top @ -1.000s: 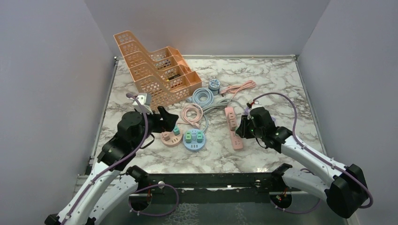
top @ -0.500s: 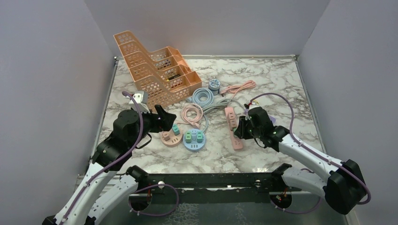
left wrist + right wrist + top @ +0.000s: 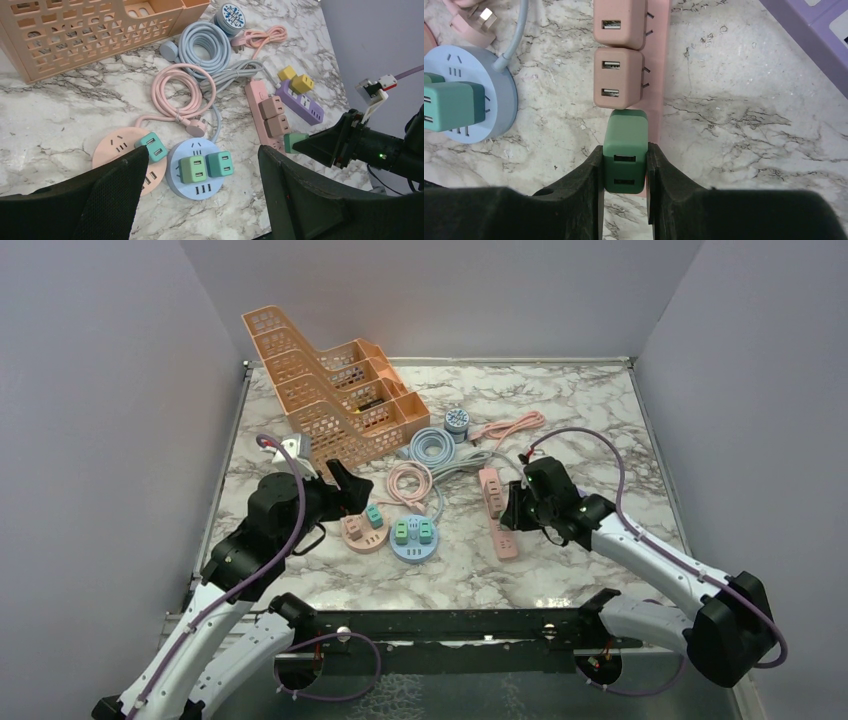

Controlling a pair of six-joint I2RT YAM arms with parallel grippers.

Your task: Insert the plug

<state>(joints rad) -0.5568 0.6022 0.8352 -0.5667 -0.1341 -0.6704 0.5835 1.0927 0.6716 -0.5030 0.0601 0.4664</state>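
Note:
My right gripper (image 3: 625,149) is shut on a dark green plug (image 3: 625,131), its USB ports facing the camera. The plug sits over the pink power strip (image 3: 658,75), right in front of two pink-brown plugs (image 3: 619,77) seated in that strip. From above, the right gripper (image 3: 508,515) is low over the strip's (image 3: 507,543) near half. In the left wrist view the green plug (image 3: 295,141) touches the strip's edge. My left gripper (image 3: 202,150) hangs open above the blue round socket (image 3: 197,182) and the pink round socket (image 3: 117,147), holding nothing.
An orange mesh organizer (image 3: 320,380) stands at the back left. Pink (image 3: 182,92), blue (image 3: 202,42) and grey coiled cables lie between it and the strips. A purple strip with yellow plugs (image 3: 300,97) lies right of the pink strip. Grey walls enclose the table.
The right gripper has stayed in place, keeping the green plug at the pink strip. The left arm has stayed nearly in place, still open.

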